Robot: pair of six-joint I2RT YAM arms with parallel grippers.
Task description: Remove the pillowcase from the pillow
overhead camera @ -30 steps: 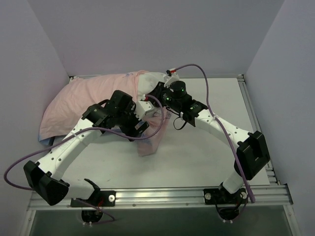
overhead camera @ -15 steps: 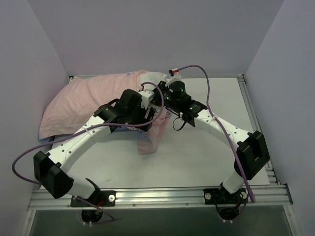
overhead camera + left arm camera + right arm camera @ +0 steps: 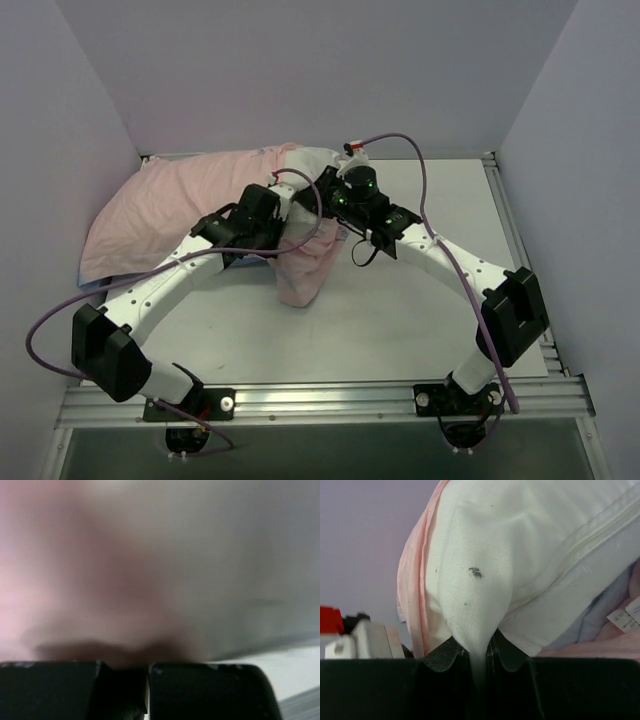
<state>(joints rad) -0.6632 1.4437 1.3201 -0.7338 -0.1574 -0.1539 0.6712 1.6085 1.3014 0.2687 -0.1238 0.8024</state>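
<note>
left fingers (image 3: 148, 672): closed on pink pillowcase (image 3: 180, 195) edge, beside pillow (image 3: 520, 555);
right fingers (image 3: 476, 649): clamped on pillow corner;
pillowcase: covers most of pillow

A white bench (image 3: 400, 320) sits enclosed by pale lilac walls (image 3: 300, 70), with a metal rail (image 3: 330, 400) along its near edge.

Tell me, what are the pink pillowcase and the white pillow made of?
The pillowcase looks like thin matte cloth, pale pink: it sags and wrinkles in soft folds. The pillow looks like white fabric over soft stuffing: a fine weave, a stitched seam and a puffy shape show. Cotton or polyester? The pictures cannot tell.
</note>
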